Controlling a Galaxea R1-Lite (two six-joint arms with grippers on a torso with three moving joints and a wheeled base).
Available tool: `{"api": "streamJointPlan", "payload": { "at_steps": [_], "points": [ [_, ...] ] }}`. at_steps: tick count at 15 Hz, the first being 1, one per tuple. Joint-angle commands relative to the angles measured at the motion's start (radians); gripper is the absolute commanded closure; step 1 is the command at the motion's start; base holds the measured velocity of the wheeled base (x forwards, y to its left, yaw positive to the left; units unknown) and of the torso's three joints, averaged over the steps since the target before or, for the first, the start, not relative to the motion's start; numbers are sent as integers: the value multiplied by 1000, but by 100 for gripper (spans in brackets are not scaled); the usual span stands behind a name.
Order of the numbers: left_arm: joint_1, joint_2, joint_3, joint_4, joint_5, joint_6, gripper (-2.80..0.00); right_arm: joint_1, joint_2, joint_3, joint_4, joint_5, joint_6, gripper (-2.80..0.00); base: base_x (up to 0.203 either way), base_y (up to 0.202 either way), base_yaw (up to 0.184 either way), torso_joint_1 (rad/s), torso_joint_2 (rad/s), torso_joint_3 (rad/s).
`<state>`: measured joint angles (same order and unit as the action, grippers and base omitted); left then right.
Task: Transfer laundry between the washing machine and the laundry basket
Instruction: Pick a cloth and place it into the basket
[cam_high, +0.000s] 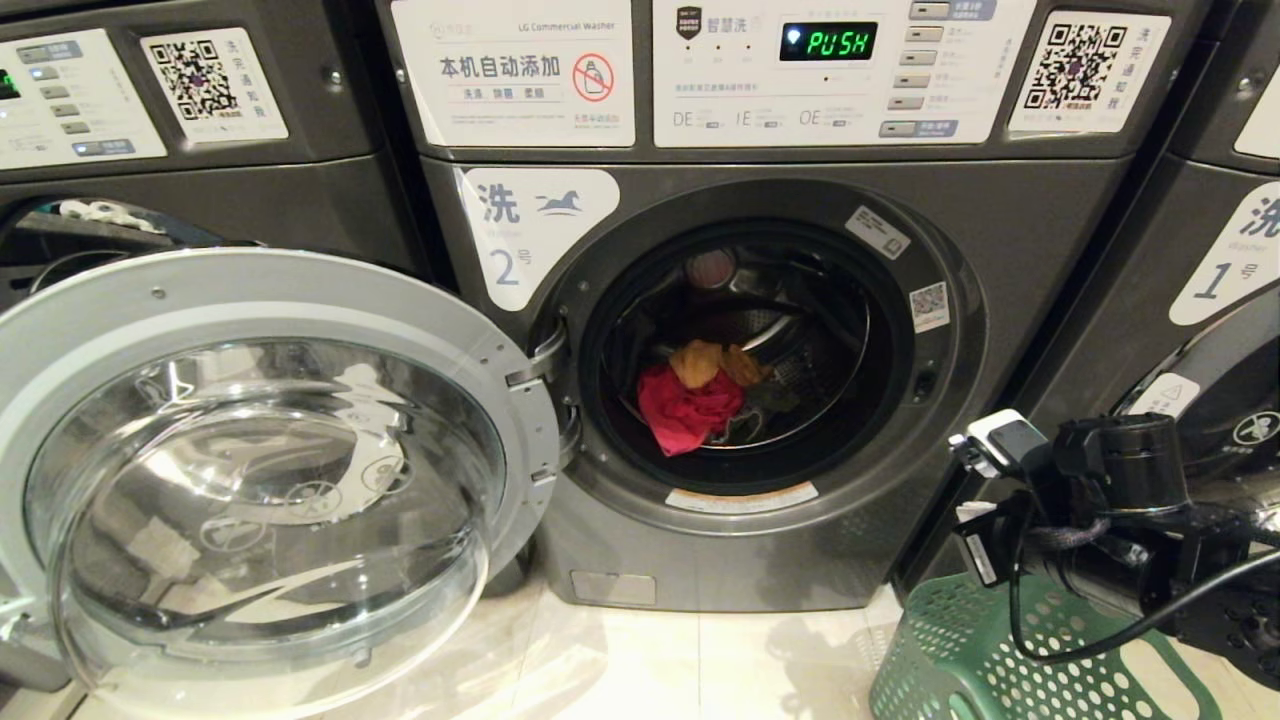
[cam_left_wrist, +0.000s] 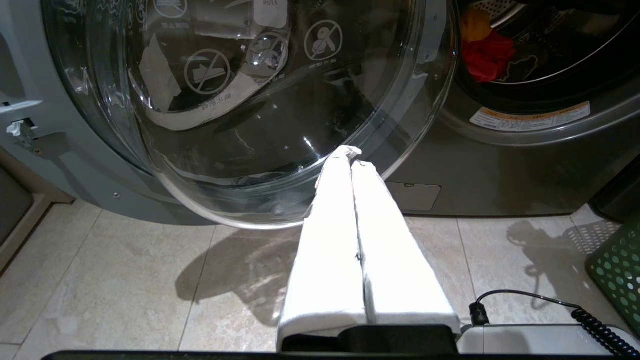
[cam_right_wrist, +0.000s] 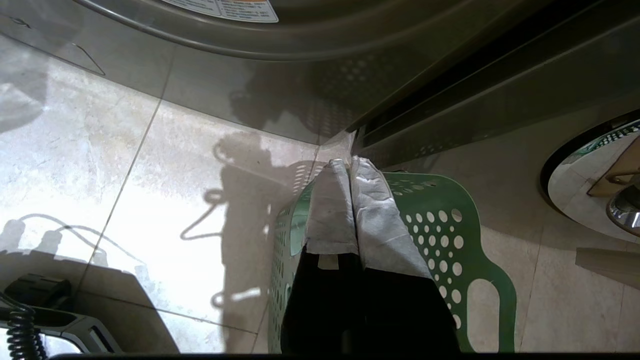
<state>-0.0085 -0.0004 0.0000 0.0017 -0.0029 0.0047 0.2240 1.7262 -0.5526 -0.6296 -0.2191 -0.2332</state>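
While laundry (cam_high: 700, 400) lies in the drum, right fingers (cam_right_wrist: 345, 200) (pressed together) hover over the basket (cam_right_wrist: 450, 220).

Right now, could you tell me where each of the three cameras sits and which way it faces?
Head view: from the robot's head, looking forward and down at the washing machine with its door open; the right arm shows over the laundry basket.
Left wrist view: behind the shut left gripper, low, facing the door glass.
Right wrist view: behind the shut right gripper, looking down at the basket.
Shared: all three show the basket; head and left wrist show the laundry.
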Motion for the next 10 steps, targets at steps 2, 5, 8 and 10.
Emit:
{"api": "streamJointPlan", "payload": {
  "at_steps": [2,5,8,10],
  "points": [
    [-1,0,0,-2,0,-2,0,3,-14,-6,14,-2,-3,0,0,0,0,0,0,0],
    [-1,0,0,-2,0,-3,0,5,-10,-11,25,3,-3,0,0,0,0,0,0,0],
    [-1,0,0,-3,0,-2,0,5,-10,-13,25,4,-3,0,0,0,0,0,0,0],
    [-1,0,0,-3,0,0,0,8,-9,-20,24,4,-3,0,0,0,0,4,0,-13]
  ]
}}
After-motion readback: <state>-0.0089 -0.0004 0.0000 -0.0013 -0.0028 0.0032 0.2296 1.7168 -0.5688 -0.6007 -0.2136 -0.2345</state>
